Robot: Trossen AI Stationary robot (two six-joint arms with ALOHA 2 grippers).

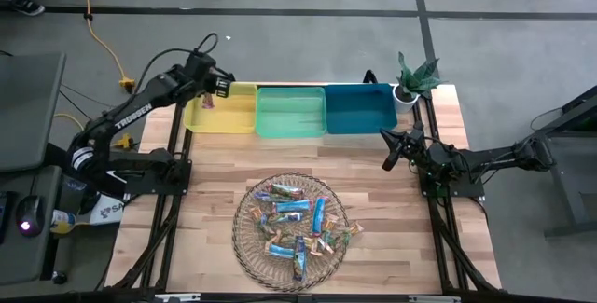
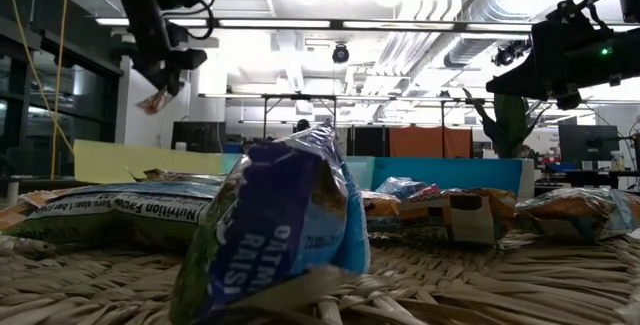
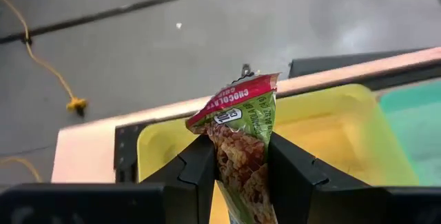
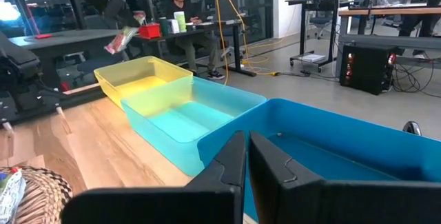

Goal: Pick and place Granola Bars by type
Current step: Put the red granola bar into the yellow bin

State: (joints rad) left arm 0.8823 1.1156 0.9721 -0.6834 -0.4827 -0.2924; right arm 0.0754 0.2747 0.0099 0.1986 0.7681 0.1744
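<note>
The left arm is stretched up and out toward the far left corner of the desk (image 1: 373, 168), its left claw (image 1: 207, 101) hanging in the air over the yellow bin (image 1: 235, 117) at the far edge. Its fingers (image 3: 196, 172) are clamped on a red-and-green granola bar (image 3: 241, 148), which sticks up between them, well clear of the bin floor. The right arm is folded low near the right edge, its right claw (image 1: 388, 163) closed on nothing, just in front of the teal bin (image 1: 359, 109). A green bin (image 1: 290, 112) sits between the other two. The rest of the granola bars (image 1: 291, 221) lie heaped on the woven wicker plate (image 1: 244, 247) near the front edge, well apart from both claws
</note>
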